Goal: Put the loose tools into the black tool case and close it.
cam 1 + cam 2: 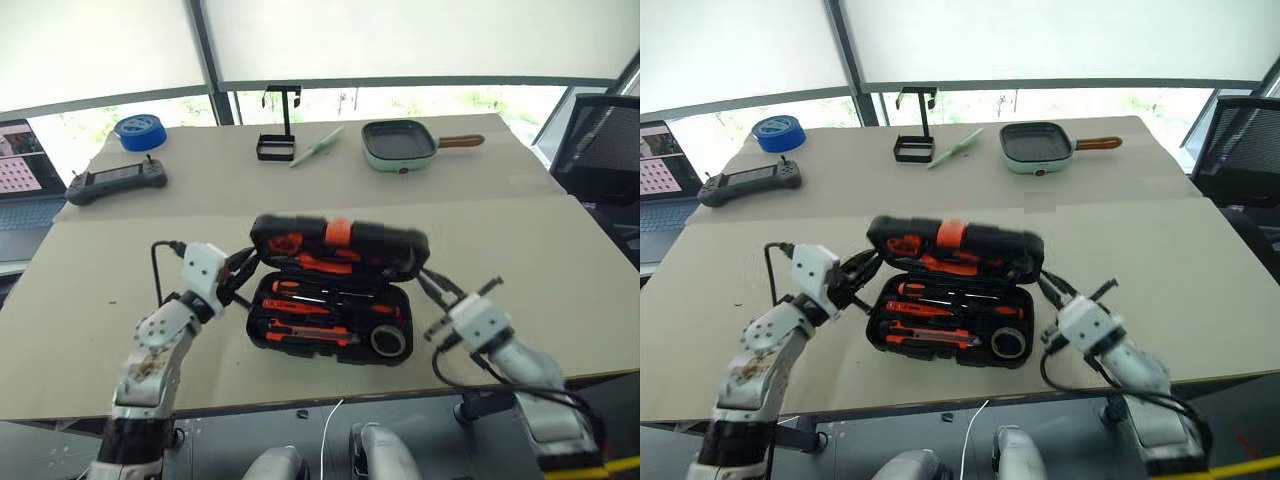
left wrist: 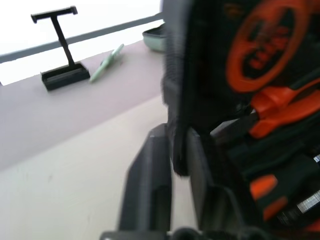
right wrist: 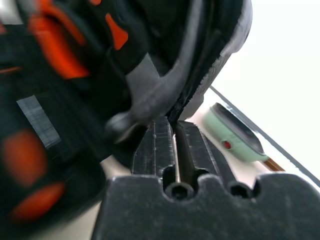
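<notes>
Beige worktop (image 1: pixel 560 270) before me carries the black tool case (image 1: pixel 330 325) near centre, lid half-raised. My left hand (image 1: pixel 243 268) and right hand (image 1: pixel 432 283) each pinch a lid edge.

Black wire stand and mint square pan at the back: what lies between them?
A pale green stick-like object lies between black wire stand and mint square pan, seen in the eye views.

You are looking at a blurring case lid (image 1: pixel 340 243), its half-lowered edge hiding the tools (image 1: pixel 300 262) behind it and the case's rear recesses.
</notes>
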Robot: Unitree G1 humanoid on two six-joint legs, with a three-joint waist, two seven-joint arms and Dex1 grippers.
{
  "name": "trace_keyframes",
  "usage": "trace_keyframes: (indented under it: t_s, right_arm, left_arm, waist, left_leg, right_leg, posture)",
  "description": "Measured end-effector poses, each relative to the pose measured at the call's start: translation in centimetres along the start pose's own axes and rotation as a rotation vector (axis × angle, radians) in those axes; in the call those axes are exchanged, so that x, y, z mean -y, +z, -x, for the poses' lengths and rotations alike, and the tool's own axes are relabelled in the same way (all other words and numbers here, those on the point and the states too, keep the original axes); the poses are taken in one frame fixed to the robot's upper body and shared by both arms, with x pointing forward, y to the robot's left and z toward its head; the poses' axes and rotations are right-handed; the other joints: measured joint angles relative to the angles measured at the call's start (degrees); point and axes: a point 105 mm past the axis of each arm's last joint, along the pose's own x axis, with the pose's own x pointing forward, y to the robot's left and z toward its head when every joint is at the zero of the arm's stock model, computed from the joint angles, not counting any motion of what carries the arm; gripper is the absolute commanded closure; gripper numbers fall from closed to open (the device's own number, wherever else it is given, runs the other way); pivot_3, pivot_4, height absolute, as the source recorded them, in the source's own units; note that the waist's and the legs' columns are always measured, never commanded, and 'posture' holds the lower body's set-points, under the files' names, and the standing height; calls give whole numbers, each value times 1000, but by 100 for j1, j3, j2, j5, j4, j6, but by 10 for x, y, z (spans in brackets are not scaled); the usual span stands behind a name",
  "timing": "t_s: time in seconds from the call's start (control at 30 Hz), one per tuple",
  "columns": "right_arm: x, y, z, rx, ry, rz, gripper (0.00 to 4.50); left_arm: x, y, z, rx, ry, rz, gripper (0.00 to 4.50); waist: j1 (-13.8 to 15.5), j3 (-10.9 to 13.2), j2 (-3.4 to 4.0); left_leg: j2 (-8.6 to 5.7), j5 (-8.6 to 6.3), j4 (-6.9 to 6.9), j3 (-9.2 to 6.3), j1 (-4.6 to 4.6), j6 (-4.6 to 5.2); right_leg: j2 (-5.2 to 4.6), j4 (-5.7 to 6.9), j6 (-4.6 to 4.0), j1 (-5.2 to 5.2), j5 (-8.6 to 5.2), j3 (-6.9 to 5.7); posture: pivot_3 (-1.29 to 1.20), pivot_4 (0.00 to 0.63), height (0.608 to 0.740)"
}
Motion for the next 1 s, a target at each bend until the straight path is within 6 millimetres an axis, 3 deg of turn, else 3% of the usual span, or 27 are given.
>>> trace_keyframes:
  t_s: [0.07,0.17,0.2,0.23,0.37,0.47,0.57,0.6,0.7,0.83,1.0]
  right_arm:
    - [2,-6,13,-52,28,-35,2439]
    - [14,4,24,-60,67,-10,1497]
    - [9,10,32,-77,138,-49,1022]
    - [2,13,41,-106,217,-93,869]
    - [-28,20,81,-237,538,-291,862]
    - [-36,29,82,-234,634,-339,862]
    - [-47,30,75,-223,697,-355,1660]
    - [-50,30,71,-222,716,-356,1996]
    - [-57,30,58,-211,741,-360,2975]
    - [-64,32,42,-179,779,-353,4356]
    - [-78,34,32,-151,861,-384,4500]
  left_arm:
    - [-9,-4,11,-41,29,7,2082]
    - [-18,-5,24,-81,54,19,982]
    - [-19,-6,33,-113,36,20,431]
    - [-22,-8,41,-148,13,19,144]
    - [-45,-3,73,-309,-111,94,57]
    - [-58,11,81,-375,-243,144,57]
    - [-72,5,66,-413,-304,38,0]
    - [-80,0,55,-423,-312,-6,258]
    - [-89,0,17,-391,-341,-121,1138]
    - [-71,8,-43,-330,-458,-260,2646]
    - [-42,8,-85,-298,-569,-398,4469]
  waist:
    - [-19,2,-1]
    - [-2,3,-3]
    - [12,4,-5]
    - [36,5,-7]
    - [121,13,-25]
    - [128,10,-36]
    - [184,9,-36]
    - [213,10,-41]
    - [255,9,-61]
    - [273,11,-74]
    - [190,19,-88]
  left_leg:
    - [1,0,0,11,-1,0]
    - [3,-2,-1,11,3,-5]
    - [11,-2,-5,9,4,-4]
    - [20,-3,-9,4,1,-6]
    - [26,-5,-6,-8,-12,-9]
    - [20,-10,-6,1,7,-2]
    - [13,-11,-6,2,14,-1]
    - [14,-10,-6,1,13,-3]
    - [13,-7,6,0,-7,-8]
    - [9,-7,42,-1,-37,-6]
    - [9,-7,63,-3,-56,-6]
  right_leg:
    - [6,4,0,-6,0,20]
    - [13,5,2,-1,-1,35]
    - [23,5,1,-1,-2,37]
    - [34,2,-1,-2,-5,40]
    - [48,-3,-4,-7,-12,44]
    - [44,-6,42,14,-38,58]
    - [40,-1,43,17,-39,58]
    - [40,0,4,15,-15,57]
    - [42,-2,-2,2,-9,49]
    - [38,-6,0,-11,-5,33]
    - [24,-10,2,-13,-4,23]
  posture:
    - [0,150,740]
    - [0,150,740]
    - [0,150,740]
    - [0,150,740]
    - [0,150,740]
    - [0,150,740]
    - [0,150,740]
    - [0,150,740]
    - [0,150,740]
    - [0,150,740]
    - [0,150,740]
